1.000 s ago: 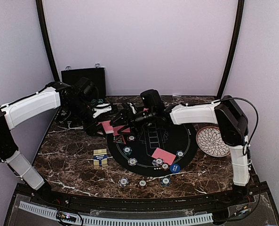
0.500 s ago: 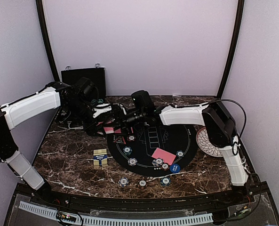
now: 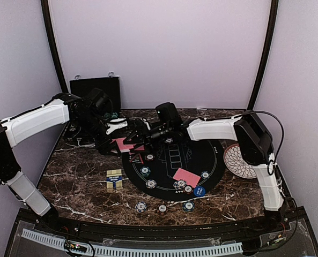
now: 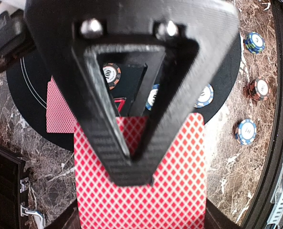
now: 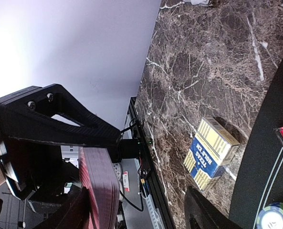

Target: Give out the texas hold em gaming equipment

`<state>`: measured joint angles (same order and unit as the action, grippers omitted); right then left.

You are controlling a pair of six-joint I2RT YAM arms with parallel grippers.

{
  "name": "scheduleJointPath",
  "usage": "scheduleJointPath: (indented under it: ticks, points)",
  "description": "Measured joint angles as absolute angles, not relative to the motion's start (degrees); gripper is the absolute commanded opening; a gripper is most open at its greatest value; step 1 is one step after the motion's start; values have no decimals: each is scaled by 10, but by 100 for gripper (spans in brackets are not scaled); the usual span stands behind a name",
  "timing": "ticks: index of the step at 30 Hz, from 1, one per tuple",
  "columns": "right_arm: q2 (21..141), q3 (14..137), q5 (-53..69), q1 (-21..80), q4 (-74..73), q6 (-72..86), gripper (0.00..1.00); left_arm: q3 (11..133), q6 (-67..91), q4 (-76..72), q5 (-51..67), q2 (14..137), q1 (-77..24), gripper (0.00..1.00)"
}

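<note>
Left claw (image 4: 131,164) clenched on the red-backed playing cards (image 4: 177,191). Right claw (image 5: 141,214) spread, cards between its prongs. Dark marble surface (image 3: 78,171), lilac walls (image 3: 164,48).

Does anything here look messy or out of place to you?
Nothing looks spilled or broken. Three chips sit off the black mat on the marble table near the front edge, and the yellow card box lies off it too. One red card on the mat lies slanted. The patterned white plate seems unrelated to poker.
</note>
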<state>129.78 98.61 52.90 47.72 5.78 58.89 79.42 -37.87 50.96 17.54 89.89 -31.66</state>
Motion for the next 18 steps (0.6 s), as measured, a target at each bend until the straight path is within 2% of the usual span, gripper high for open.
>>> scheduleJointPath:
  ticks: [6, 18]
  points:
    - [1279, 970, 528, 467, 41, 575, 59, 794, -379, 509, 174, 899, -317, 0]
    - [1239, 937, 528, 465, 52, 597, 35, 794, -379, 505, 171, 899, -317, 0]
